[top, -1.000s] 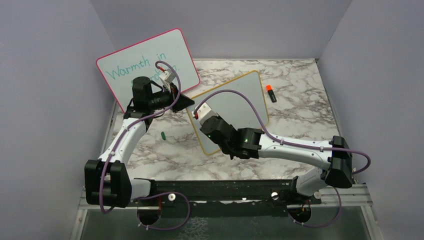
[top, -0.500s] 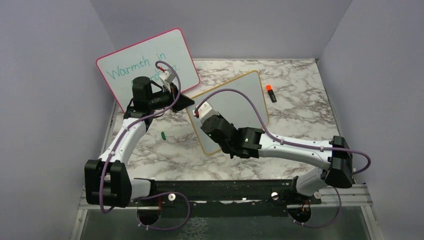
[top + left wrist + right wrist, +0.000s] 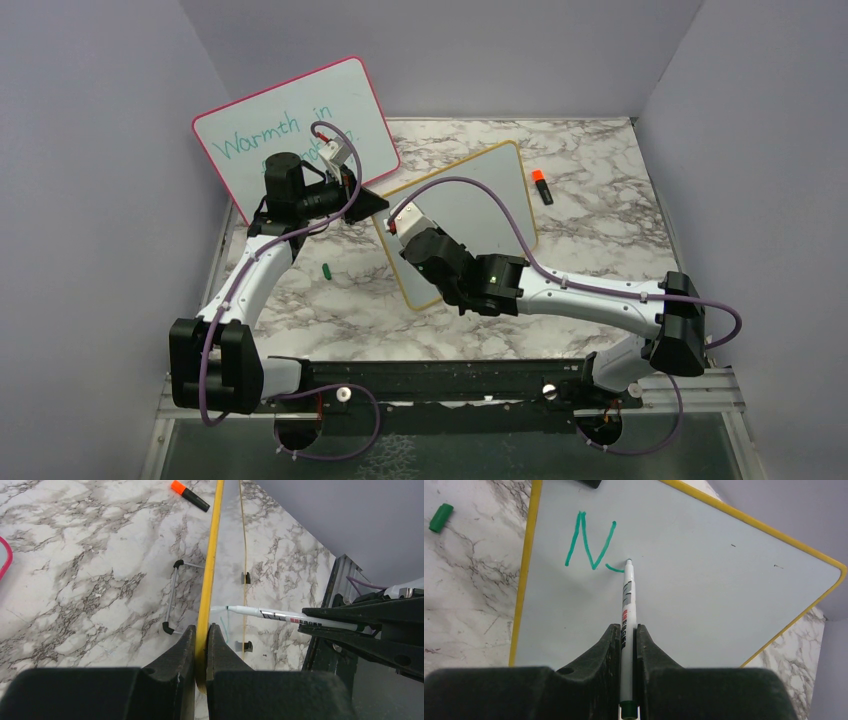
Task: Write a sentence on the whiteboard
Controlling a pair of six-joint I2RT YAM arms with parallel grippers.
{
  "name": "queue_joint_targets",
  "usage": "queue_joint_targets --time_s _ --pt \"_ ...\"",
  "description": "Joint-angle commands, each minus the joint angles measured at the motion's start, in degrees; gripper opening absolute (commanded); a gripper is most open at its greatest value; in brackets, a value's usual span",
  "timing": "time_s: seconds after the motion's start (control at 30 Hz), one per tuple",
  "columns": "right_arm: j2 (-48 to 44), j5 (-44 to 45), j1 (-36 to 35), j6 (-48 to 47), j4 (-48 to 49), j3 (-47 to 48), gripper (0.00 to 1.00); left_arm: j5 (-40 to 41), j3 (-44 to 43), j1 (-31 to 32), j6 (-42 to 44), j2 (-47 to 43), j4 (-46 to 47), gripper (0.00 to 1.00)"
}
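The whiteboard (image 3: pixel 478 195), yellow-framed, stands tilted on the marble table. My left gripper (image 3: pixel 372 205) is shut on its frame edge (image 3: pixel 210 580), with the yellow rim pinched between both fingers (image 3: pixel 182 645). My right gripper (image 3: pixel 626 627) is shut on a white marker (image 3: pixel 628 600), whose tip touches the board face (image 3: pixel 704 580). Of the sentence (image 3: pixel 591 545), a teal "N" and a short curved stroke beside it show. In the left wrist view the marker (image 3: pixel 280 615) reaches the board from the right. Seen from above, the right gripper (image 3: pixel 418 250) hangs over the board's near left part.
A larger pink-framed whiteboard (image 3: pixel 290 130) with teal writing leans at the back left, behind the left arm. The green marker cap (image 3: pixel 326 269) lies on the table left of the yellow board. An orange highlighter (image 3: pixel 541 186) lies at the back right.
The right gripper with the marker has crept slightly toward the far side of the board. The left gripper has not moved.
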State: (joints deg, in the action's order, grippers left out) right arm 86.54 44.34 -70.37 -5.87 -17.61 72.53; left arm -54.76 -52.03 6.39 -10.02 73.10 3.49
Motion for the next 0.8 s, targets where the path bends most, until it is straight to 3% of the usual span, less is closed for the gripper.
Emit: queue_joint_targets --time_s 0.0,0.77 --pt "-0.47 -1.72 0.85 -0.86 3.94 0.67 0.0 1.49 -0.02 1.08 3.17 1.5 -3.4 0.0" --pt "-0.57 -8.21 0.85 -1.25 0.74 0.41 0.0 1.91 -0.09 1.12 3.25 1.4 -3.4 0.0"
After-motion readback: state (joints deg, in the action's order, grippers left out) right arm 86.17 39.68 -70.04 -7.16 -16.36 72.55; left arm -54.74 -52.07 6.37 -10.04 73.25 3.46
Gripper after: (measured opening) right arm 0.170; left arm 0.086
